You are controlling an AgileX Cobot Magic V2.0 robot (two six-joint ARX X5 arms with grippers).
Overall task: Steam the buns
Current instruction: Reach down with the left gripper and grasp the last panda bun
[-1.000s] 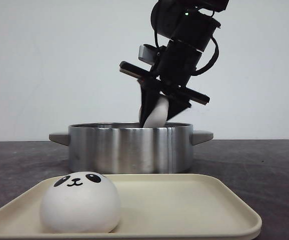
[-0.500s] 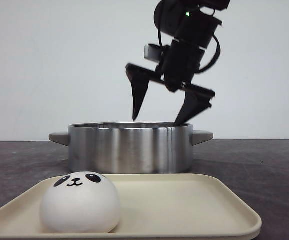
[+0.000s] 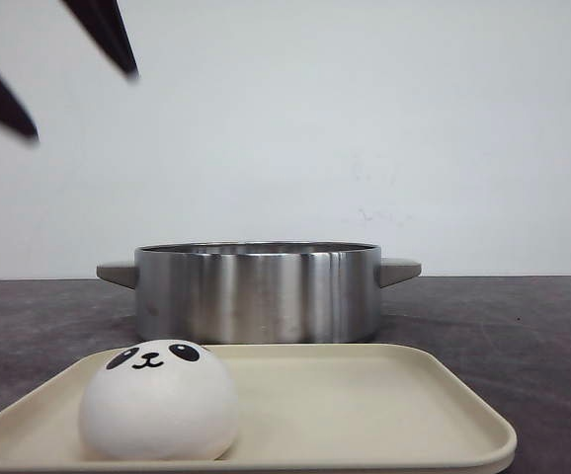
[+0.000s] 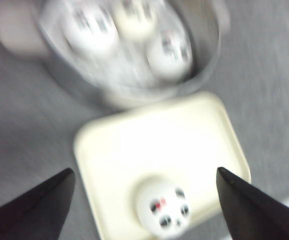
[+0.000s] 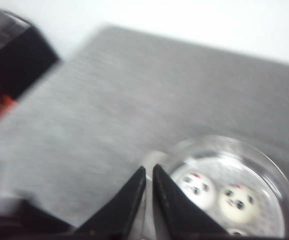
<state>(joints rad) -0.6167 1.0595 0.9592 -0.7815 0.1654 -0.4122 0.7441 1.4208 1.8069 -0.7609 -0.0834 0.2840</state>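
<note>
One white panda bun (image 3: 157, 400) sits at the left end of the cream tray (image 3: 365, 405), in front of the steel pot (image 3: 256, 291). The left wrist view, blurred, shows this bun (image 4: 163, 207) on the tray (image 4: 149, 135) and three buns (image 4: 169, 52) inside the pot (image 4: 207, 65). My left gripper (image 4: 144, 172) hangs wide open and empty high above the tray; its black fingertips (image 3: 108, 35) show at the top left of the front view. My right gripper (image 5: 149, 169) is shut on nothing, high beside the pot (image 5: 279, 175), where two buns (image 5: 197, 189) show plainly.
The pot has a handle on each side (image 3: 399, 269). The dark grey table (image 3: 523, 326) runs back to a white wall. A black and red object (image 5: 14, 65) stands at the table's edge in the right wrist view.
The gripper over the pot opened and dropped its bun into the pot, then left that spot. Open fingertips now show at the top left of the front view.
</note>
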